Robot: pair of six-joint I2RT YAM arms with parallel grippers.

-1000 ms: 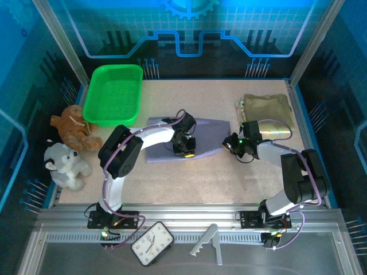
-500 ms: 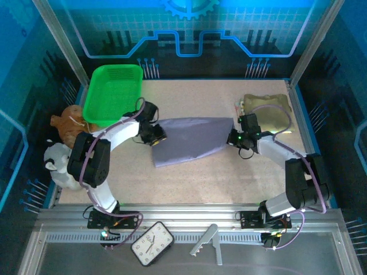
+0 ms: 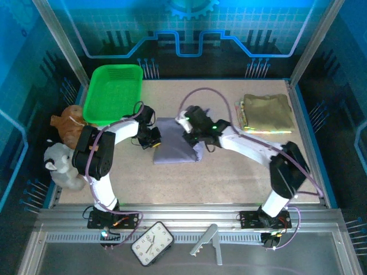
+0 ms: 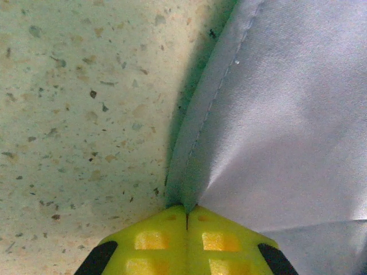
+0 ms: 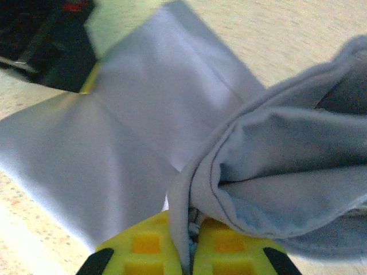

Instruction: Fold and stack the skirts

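The grey-lavender skirt (image 3: 175,150) lies folded over on itself in the middle of the table. My left gripper (image 3: 153,140) is shut on its left hem, and the yellow fingertips (image 4: 166,229) pinch the stitched edge of the skirt (image 4: 275,114) down at the tabletop. My right gripper (image 3: 190,136) hangs over the skirt's upper right part, shut on a bunched fold of the skirt (image 5: 287,172), whose flat layer (image 5: 132,132) spreads below. An olive-khaki skirt (image 3: 266,112) lies folded at the back right, on top of a pastel edge (image 3: 243,114).
A green basket (image 3: 113,94) stands at the back left. Brown (image 3: 70,129) and white (image 3: 62,167) plush toys sit along the left edge. A clock (image 3: 152,243) and a grey bracket (image 3: 206,242) lie on the near rail.
My right gripper has carried the skirt's right end leftwards over the cloth, so the spread skirt is now about half as wide. My left gripper stays at the left hem.
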